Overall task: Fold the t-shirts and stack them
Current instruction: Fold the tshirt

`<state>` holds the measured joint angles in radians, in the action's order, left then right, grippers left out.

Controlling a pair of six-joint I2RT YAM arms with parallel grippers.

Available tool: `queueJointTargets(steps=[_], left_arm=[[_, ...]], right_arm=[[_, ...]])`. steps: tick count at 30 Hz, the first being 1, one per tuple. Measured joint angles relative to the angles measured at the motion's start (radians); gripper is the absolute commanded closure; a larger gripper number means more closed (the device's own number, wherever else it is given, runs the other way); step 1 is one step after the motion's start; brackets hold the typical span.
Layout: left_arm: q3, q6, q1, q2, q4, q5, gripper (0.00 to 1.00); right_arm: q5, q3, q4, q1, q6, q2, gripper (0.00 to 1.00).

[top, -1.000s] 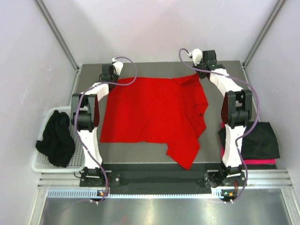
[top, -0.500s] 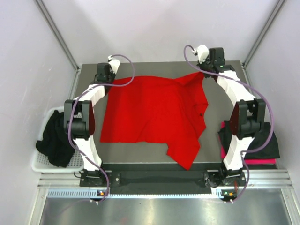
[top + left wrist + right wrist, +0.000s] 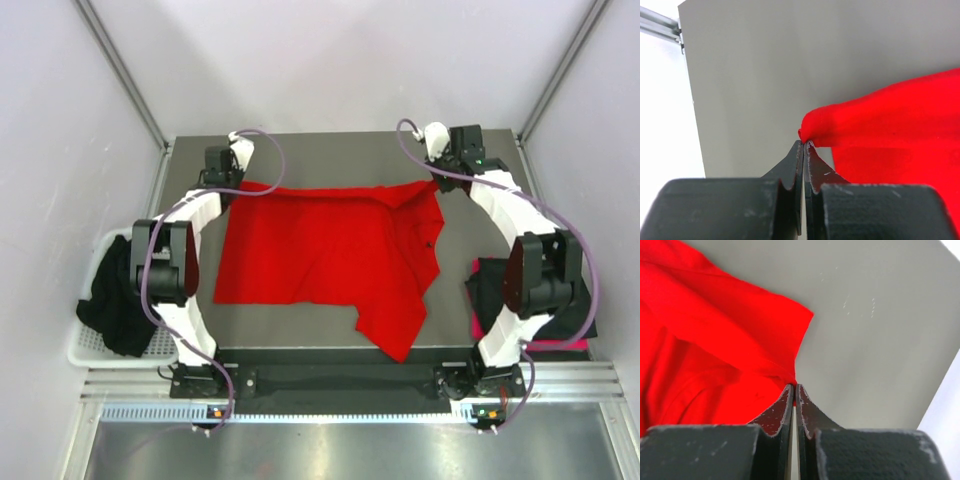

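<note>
A bright red t-shirt [image 3: 330, 255] lies spread over the worktop [image 3: 330, 160], its far edge pulled straight and a wrinkled flap reaching the worktop's near edge. A crumpled black t-shirt [image 3: 115, 300] sits off the worktop's left side. Off its right side, a folded black t-shirt [image 3: 487, 285] lies on a pinkish-red t-shirt [image 3: 550, 346].

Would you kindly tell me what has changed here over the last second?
The left gripper and right gripper, shut on the far corners of the red t-shirt throughout, moved apart, drawing its far edge straight and nearer in the overhead view. Nothing was released. Its near half, the black t-shirt in the basket and the folded stack stayed put.
</note>
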<state>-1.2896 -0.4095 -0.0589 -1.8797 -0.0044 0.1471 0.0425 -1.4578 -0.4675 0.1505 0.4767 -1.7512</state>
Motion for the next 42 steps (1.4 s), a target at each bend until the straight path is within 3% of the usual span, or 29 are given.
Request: queueJointTargets(steps=[10, 29, 31, 32, 33, 34, 37, 42], left_arm=[[0.074, 0.0, 0.003, 0.067, 0.0, -0.001, 1.0], [0.208, 0.008, 0.004, 0.109, -0.027, 0.0, 1.0], [0.216, 0.008, 0.004, 0.11, -0.029, 0.0, 0.86], [0.218, 0.01, 0.004, 0.111, -0.032, 0.0, 0.7], [0.218, 0.007, 0.004, 0.113, -0.035, 0.001, 0.63], [0.218, 0.014, 0.004, 0.116, -0.04, 0.003, 0.59], [0.218, 0.027, 0.005, 0.148, -0.068, 0.017, 0.52], [0.216, 0.041, 0.006, 0.265, -0.098, 0.003, 0.51]], right_arm=[[0.021, 0.116, -0.013, 0.0, -0.013, 0.13, 1.0], [0.085, 0.314, -0.015, 0.006, -0.035, 0.21, 1.0], [0.089, 0.327, -0.014, 0.007, -0.035, 0.211, 0.98], [0.092, 0.332, -0.014, 0.007, -0.035, 0.211, 0.94], [0.093, 0.332, -0.017, 0.007, -0.035, 0.211, 0.84], [0.094, 0.332, -0.018, 0.007, -0.04, 0.211, 0.8], [0.098, 0.328, -0.026, 0.007, -0.033, 0.222, 0.77], [0.104, 0.294, -0.038, 0.008, -0.034, 0.28, 0.72]])
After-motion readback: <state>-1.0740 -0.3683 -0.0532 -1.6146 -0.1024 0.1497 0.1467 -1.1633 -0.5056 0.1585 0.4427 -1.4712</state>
